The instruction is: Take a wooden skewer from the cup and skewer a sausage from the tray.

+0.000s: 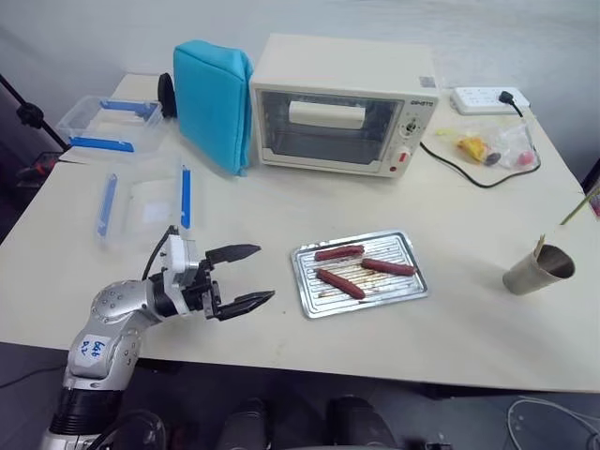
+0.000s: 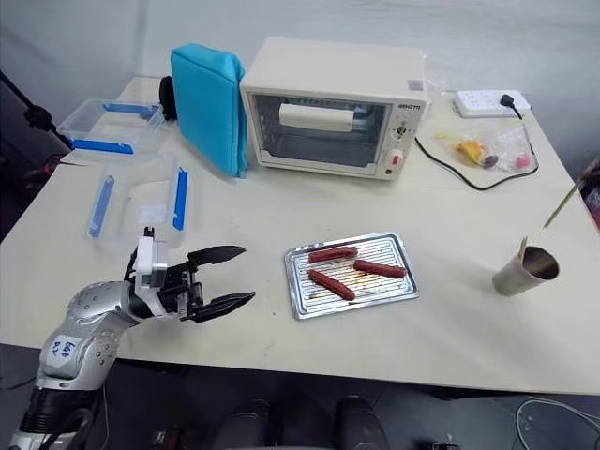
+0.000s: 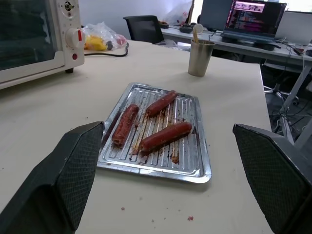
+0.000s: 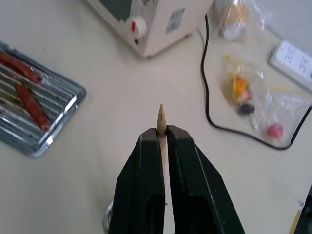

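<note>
Right tool (image 4: 162,134): pinches wooden skewer (image 4: 161,117), tip forward for piercing.
Left tool (image 1: 239,277): wide, facing tray (image 1: 412,291).

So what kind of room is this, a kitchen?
More likely an office or lab set up for cooking tests: a toaster oven and sausage tray share a plain table, with desks, a laptop and office chairs behind.

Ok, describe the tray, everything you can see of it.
The tray is a small, shiny metal rectangle with rounded corners, a raised rim and a ridged bottom smeared with greasy brown marks. It lies flat on the pale table, in front of the oven, between the open left gripper and the cup. Three reddish-brown sausages lie loose inside it. Nothing else touches it.
</note>
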`<state>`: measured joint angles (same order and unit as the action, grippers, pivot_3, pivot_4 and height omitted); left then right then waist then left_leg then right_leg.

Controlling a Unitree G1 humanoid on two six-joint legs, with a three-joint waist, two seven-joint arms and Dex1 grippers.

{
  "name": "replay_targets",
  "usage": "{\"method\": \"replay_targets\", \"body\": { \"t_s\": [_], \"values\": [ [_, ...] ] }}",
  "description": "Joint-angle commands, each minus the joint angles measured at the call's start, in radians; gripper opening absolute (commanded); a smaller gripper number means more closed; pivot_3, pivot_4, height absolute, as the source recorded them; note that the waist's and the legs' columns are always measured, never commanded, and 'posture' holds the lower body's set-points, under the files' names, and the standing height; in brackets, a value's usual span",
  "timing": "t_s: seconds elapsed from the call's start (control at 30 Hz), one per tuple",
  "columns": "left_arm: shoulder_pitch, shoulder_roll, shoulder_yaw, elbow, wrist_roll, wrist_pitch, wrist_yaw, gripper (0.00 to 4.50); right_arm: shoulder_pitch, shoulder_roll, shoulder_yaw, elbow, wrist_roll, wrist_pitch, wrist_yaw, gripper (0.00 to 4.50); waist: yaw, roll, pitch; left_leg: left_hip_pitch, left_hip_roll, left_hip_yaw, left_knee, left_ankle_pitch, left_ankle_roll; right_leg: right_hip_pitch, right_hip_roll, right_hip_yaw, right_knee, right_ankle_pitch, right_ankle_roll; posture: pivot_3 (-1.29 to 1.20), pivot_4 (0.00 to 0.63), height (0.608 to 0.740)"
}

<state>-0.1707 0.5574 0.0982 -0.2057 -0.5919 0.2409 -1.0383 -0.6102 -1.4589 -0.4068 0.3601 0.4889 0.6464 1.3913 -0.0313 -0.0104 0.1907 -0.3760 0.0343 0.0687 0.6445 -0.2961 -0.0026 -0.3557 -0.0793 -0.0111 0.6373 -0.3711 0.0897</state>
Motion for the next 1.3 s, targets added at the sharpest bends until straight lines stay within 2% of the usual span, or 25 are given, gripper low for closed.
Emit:
{"method": "replay_targets", "body": {
  "t_s": [0.03, 0.17, 0.27, 0.5, 0.6, 0.77, 1.03, 1.27, 1.3],
  "values": [
    [-0.028, -0.025, 0.006, 0.006, -0.027, 0.001, 0.005, 4.5, -0.143, -0.037, 0.008, -0.03, 0.135, 0.147, 0.025, 0.03, 0.001, 0.001, 0.001, 0.0, 0.0, 0.0, 0.0, 0.0, 0.0, 0.0, 0.0, 0.0, 0.0, 0.0, 0.0, 0.0, 0.15, 0.74],
    [-0.08, -0.092, -0.012, 0.036, -0.023, -0.015, 0.025, 4.5, -0.271, 0.097, 0.007, -0.092, 0.311, 0.39, -0.048, 0.03, 0.002, 0.001, 0.001, -0.002, 0.001, 0.0, -0.001, -0.001, -0.002, -0.002, 0.0, -0.001, -0.001, -0.001, -0.001, 0.0, 0.15, 0.74],
    [-0.151, -0.174, -0.038, 0.08, 0.005, -0.062, 0.047, 4.5, -0.236, 0.252, -0.028, -0.201, 0.42, 0.501, -0.142, 0.03, 0.004, 0.0, 0.001, -0.004, 0.001, 0.0, 0.003, -0.001, -0.002, -0.002, 0.0, -0.001, -0.001, 0.0, 0.001, 0.0, 0.15, 0.74],
    [-0.309, -0.359, -0.104, 0.211, 0.066, -0.19, 0.087, 4.5, -0.195, 0.546, -0.123, -0.352, 0.619, 0.617, -0.409, 0.03, 0.031, 0.0, 0.001, -0.028, -0.001, -0.002, 0.014, 0.003, 0.002, -0.023, 0.0, -0.004, 0.012, 0.003, 0.005, 0.0, 0.15, 0.74],
    [-0.376, -0.452, -0.122, 0.268, 0.083, -0.247, 0.114, 4.5, -0.197, 0.628, -0.146, -0.368, 0.682, 0.626, -0.51, 0.03, 0.041, 0.0, 0.001, -0.031, -0.002, -0.003, 0.02, 0.002, 0.003, -0.023, -0.001, -0.006, 0.015, 0.004, 0.006, 0.0, 0.15, 0.74],
    [-0.447, -0.535, -0.129, 0.297, 0.08, -0.274, 0.136, 4.5, -0.167, 0.695, -0.156, -0.408, 0.764, 0.621, -0.62, 0.03, 0.043, 0.0, 0.001, -0.031, -0.004, -0.002, 0.021, 0.003, 0.007, -0.021, -0.001, -0.004, 0.012, 0.006, 0.011, 0.0, 0.15, 0.74],
    [-0.51, -0.611, -0.137, 0.326, 0.083, -0.293, 0.165, 4.5, -0.114, 0.77, -0.167, -0.461, 0.931, 0.588, -0.785, 0.03, 0.041, 0.0, 0.001, -0.031, -0.004, -0.002, 0.02, 0.003, 0.007, -0.021, -0.001, -0.004, 0.011, 0.006, 0.011, 0.0, 0.15, 0.74],
    [-0.539, -0.648, -0.144, 0.351, 0.087, -0.311, 0.175, 4.5, -0.085, 0.77, -0.147, -0.474, 1.05, 0.541, -0.881, 0.03, 0.041, 0.0, 0.001, -0.031, -0.004, -0.003, 0.02, 0.003, 0.007, -0.021, -0.001, -0.004, 0.011, 0.006, 0.011, 0.0, 0.15, 0.74],
    [-0.542, -0.651, -0.142, 0.353, 0.086, -0.314, 0.178, 4.31, -0.076, 0.768, -0.141, -0.48, 1.057, 0.536, -0.886, 0.0, 0.041, 0.0, 0.001, -0.031, -0.004, -0.003, 0.02, 0.003, 0.007, -0.02, -0.001, -0.004, 0.01, 0.006, 0.011, 0.0, 0.15, 0.74]
  ]
}}
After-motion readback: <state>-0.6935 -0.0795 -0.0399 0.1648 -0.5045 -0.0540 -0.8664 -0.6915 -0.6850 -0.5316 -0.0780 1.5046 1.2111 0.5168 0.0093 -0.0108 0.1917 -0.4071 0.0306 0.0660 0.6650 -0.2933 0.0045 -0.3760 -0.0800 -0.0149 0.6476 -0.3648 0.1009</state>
